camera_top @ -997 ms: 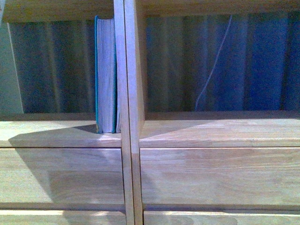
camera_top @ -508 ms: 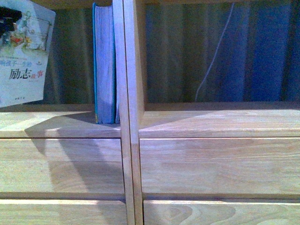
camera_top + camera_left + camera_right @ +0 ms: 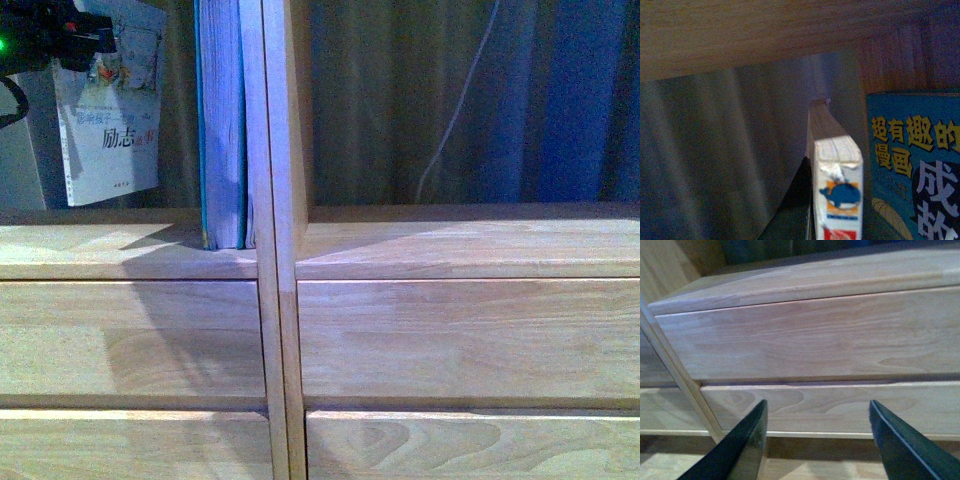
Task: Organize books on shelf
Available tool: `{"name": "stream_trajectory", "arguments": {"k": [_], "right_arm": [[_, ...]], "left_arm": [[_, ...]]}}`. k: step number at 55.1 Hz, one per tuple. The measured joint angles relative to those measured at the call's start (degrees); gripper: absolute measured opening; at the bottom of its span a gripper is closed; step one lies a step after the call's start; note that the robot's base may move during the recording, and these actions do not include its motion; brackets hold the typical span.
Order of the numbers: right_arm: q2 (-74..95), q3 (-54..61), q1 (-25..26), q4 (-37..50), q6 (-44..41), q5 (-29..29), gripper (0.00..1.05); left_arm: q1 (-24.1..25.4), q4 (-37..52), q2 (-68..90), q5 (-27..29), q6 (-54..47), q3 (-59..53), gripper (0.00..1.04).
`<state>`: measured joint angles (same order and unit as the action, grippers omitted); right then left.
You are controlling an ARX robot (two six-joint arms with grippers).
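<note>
Front view shows left gripper [image 3: 80,40] gripping white paperback [image 3: 112,140]; right wrist view, right gripper [image 3: 817,407] wide, empty.

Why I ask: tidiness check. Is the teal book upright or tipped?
Upright: the teal book stands vertical on the shelf, beside the divider.

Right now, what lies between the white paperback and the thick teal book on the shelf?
Nothing: in the front view the white paperback and the teal book are apart, with only a bare gap showing the dark curtain behind.
</note>
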<state>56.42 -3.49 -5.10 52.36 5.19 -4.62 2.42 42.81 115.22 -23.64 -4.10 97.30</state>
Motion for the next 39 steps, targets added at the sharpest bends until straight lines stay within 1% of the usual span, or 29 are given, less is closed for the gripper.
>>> {"name": "stream_trajectory", "arguments": {"k": [2, 3, 5, 10, 19, 29, 39], "right_arm": [[-1.44, 0.37, 0.57, -1.14, -0.92, 0.85, 0.50], [-2.40, 0.61, 1.51, -2.01, -1.70, 2.54, 0.47], [-4.24, 1.09, 3.23, -3.52, -2.49, 4.13, 0.40], [-7.82, 1.77, 4.72, -6.40, -3.54, 4.22, 0.26], [-13.64, 2.54, 4.90, -11.39, -4.17, 4.63, 0.03], [-20.70, 2.69, 4.96, -17.64, -4.66, 4.63, 0.03], [-26.29, 2.71, 4.98, -22.75, -4.70, 4.66, 0.03]], "left_arm": [[-0.35, -0.02, 0.35, 0.04, 0.22, 0.50, 0.07], [-0.57, -0.02, 0.48, 0.09, 0.31, 0.70, 0.07], [-0.98, -0.07, 0.87, 0.09, 0.37, 0.96, 0.07], [-1.90, -0.13, 1.90, 0.31, 0.33, 1.38, 0.07], [-3.63, -0.15, 4.04, 0.72, 0.28, 1.46, 0.07], [-5.16, 0.07, 6.08, 0.74, -0.15, 1.29, 0.07], [-5.66, 0.28, 6.10, 1.14, -0.98, 0.90, 0.07]]}}
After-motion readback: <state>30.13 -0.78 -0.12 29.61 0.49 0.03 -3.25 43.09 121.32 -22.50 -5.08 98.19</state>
